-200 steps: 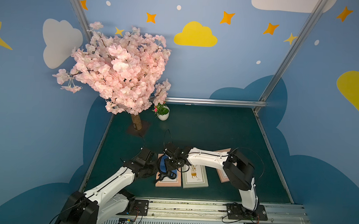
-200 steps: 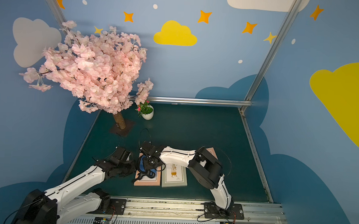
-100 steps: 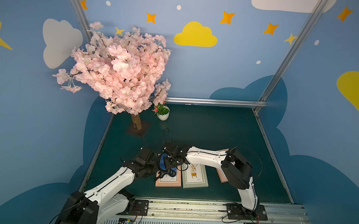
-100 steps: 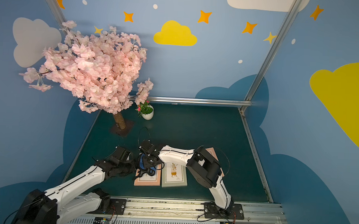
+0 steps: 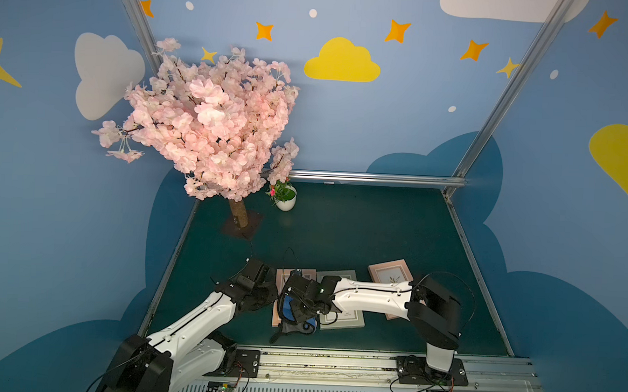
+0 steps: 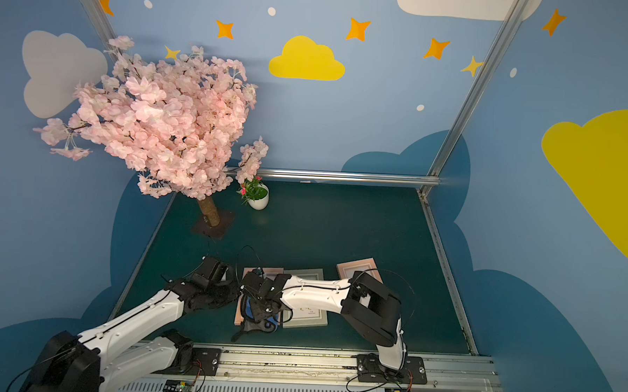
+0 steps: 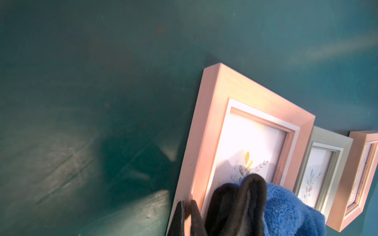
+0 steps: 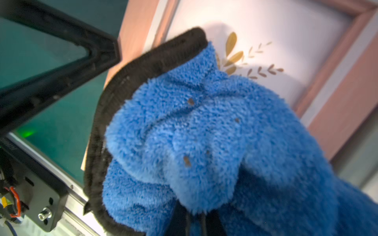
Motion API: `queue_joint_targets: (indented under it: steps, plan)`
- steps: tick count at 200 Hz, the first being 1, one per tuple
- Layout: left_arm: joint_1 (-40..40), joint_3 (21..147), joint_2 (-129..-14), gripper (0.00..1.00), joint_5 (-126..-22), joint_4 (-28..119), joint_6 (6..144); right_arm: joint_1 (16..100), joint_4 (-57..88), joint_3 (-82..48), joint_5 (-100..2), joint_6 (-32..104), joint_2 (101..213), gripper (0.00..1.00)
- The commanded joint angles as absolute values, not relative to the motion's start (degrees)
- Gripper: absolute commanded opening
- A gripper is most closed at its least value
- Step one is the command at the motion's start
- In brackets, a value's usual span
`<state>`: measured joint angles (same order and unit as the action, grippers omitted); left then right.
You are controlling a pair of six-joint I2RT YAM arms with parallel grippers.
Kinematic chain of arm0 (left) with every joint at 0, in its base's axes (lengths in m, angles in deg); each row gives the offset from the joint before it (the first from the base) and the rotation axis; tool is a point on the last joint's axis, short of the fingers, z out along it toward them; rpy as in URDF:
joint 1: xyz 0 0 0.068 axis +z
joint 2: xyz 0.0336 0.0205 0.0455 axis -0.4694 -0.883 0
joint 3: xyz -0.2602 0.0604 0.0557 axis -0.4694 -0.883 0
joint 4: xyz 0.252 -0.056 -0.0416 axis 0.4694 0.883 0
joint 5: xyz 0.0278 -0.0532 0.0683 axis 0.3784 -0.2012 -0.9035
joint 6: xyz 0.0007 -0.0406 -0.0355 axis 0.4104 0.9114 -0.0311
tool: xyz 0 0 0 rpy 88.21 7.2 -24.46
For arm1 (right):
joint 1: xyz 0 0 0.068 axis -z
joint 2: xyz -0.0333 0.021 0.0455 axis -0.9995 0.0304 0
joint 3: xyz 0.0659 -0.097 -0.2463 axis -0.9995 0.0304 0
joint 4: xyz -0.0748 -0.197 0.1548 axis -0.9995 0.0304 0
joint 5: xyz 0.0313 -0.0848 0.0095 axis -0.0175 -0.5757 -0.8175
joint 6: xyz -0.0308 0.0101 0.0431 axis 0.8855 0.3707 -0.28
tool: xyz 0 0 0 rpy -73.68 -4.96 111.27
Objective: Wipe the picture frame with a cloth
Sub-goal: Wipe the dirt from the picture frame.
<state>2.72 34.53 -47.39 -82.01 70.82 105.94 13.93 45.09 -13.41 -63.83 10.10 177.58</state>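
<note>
Wrist views, unlike top views, show the right gripper (image 8: 194,214) clamping the cloth (image 8: 204,132) on the pink frame (image 8: 343,98), the left gripper (image 7: 187,210) almost closed at its rim.

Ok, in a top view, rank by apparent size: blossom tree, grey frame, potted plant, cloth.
1. blossom tree, by far.
2. grey frame, though the right arm covers part.
3. cloth and potted plant: look alike; the cloth is bunched and partly hidden, so unranked.
</note>
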Motion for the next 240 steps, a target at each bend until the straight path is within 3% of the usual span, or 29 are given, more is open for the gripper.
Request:
queue_joint_targets:
  steps: [1, 150, 240]
  plan:
    - [1.82, 29.77, -51.76, 0.08, -81.71, 73.41, 106.93, 13.72, 51.86, -10.61, -63.27, 8.57, 176.15, 0.0]
    - [1.88, 30.17, -53.46, 0.05, -81.18, 72.98, 106.25, 27.03, 46.47, -22.61, -62.69, 16.29, 188.44, 0.0]
    - [1.88, 29.95, -52.38, 0.04, -81.54, 73.49, 106.78, 22.54, 50.72, -20.55, -61.97, 15.72, 188.67, 0.0]
